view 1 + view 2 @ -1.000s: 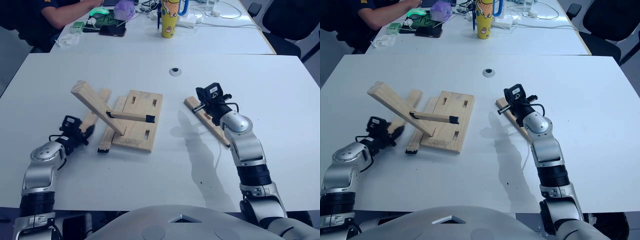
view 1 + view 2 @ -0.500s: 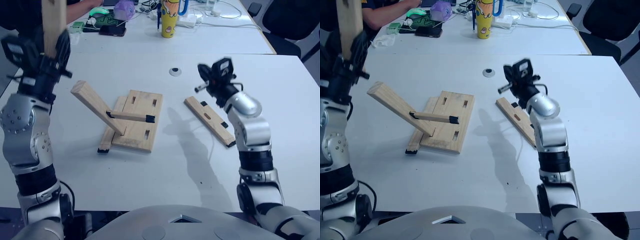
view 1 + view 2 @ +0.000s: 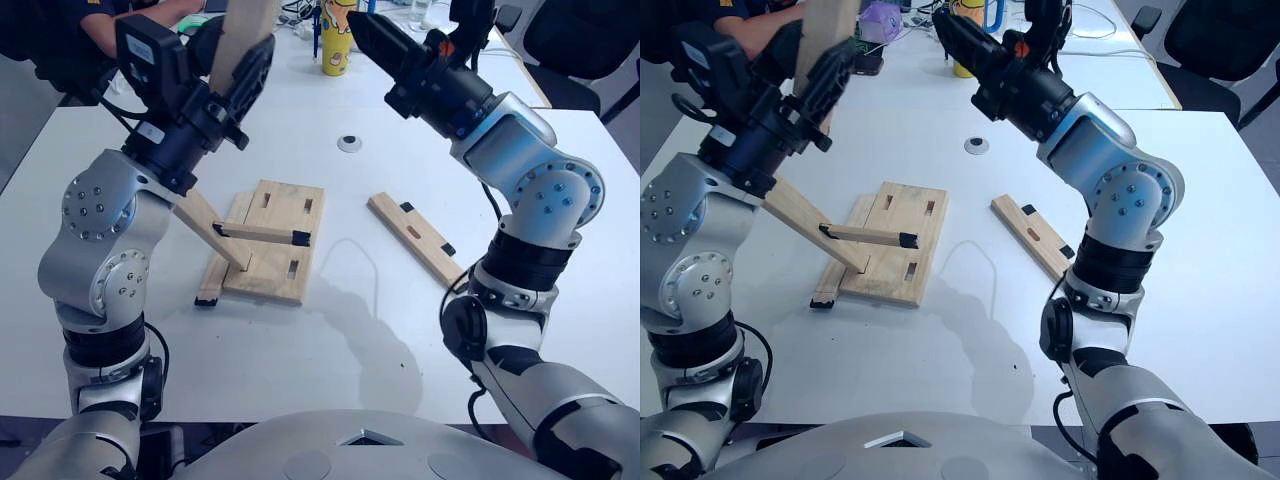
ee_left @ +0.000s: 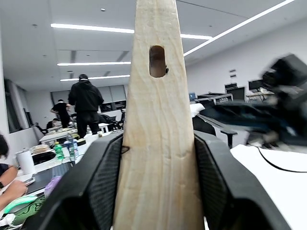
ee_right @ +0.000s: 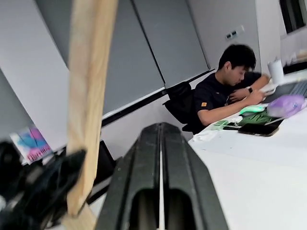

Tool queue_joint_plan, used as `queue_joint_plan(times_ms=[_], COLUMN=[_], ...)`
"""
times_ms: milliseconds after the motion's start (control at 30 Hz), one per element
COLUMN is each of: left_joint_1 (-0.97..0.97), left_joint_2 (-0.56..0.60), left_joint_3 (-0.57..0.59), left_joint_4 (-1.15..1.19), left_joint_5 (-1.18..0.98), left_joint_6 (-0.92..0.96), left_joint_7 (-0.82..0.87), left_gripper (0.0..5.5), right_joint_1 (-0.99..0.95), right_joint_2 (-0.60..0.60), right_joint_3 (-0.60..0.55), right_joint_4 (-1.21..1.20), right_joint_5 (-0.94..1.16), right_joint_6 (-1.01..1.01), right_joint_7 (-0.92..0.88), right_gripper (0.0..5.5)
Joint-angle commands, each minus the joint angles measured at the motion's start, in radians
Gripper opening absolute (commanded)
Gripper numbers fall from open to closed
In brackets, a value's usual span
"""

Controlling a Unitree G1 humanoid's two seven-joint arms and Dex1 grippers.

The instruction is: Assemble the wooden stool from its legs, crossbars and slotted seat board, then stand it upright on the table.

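From my head, my left gripper (image 3: 238,62) is raised high above the left side of the surface (image 3: 606,210), clenched on a wooden leg (image 3: 247,28) that stands nearly upright and runs past the top of the view. My right gripper (image 3: 375,32) is raised too, above the far middle of the surface, pointing toward the held leg and near it but apart from it, its two fingers pressed together with nothing between them. Down on the surface the slotted seat board (image 3: 278,240) lies flat. A second leg (image 3: 205,218) leans tilted over its left edge, and a black-tipped crossbar (image 3: 262,233) reaches from that leg across the board. Another wooden piece (image 3: 215,270) lies flat along the board's left side, touching it. Well to the right lies a loose leg (image 3: 415,238), flat and slanted. From my left wrist, the black pads (image 4: 108,187) squeeze the held leg from both sides, and an oval slot (image 4: 157,61) shows partway along it. From my right wrist, my own fingers (image 5: 144,191) sit shut against each other, with the held leg just beyond them.
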Motion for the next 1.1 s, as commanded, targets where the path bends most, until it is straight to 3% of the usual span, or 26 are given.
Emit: queue_joint_plan(times_ms=[33, 333, 700, 1100], left_joint_1=[-0.005, -0.013, 0.010, 0.025], left_joint_2=[0.027, 0.026, 0.071, 0.058], left_joint_3=[-0.029, -0.028, -0.082, -0.100], left_joint_4=[-0.021, -0.029, -0.033, -0.046], left_joint_5=[0.034, 0.045, 0.128, 0.124], left_joint_6=[0.002, 0.006, -0.026, -0.013], left_joint_7=[-0.028, -0.043, -0.102, -0.149], left_gripper=[2.05, 2.05, 2.05, 2.05], right_joint_1=[-0.067, -0.068, -0.094, -0.088], right_joint_2=[0.015, -0.052, -0.048, -0.088], right_joint_3=[-0.070, -0.068, -0.014, 0.043], right_joint_4=[0.039, 0.050, 0.082, 0.076], right_joint_5=[0.169, 0.447, 0.585, 0.639], right_joint_6=[0.052, 0.035, -0.079, -0.170], right_joint_7=[-0.119, -0.196, -0.349, -0.357], right_gripper=[0.53, 1.97, 1.97, 1.97])
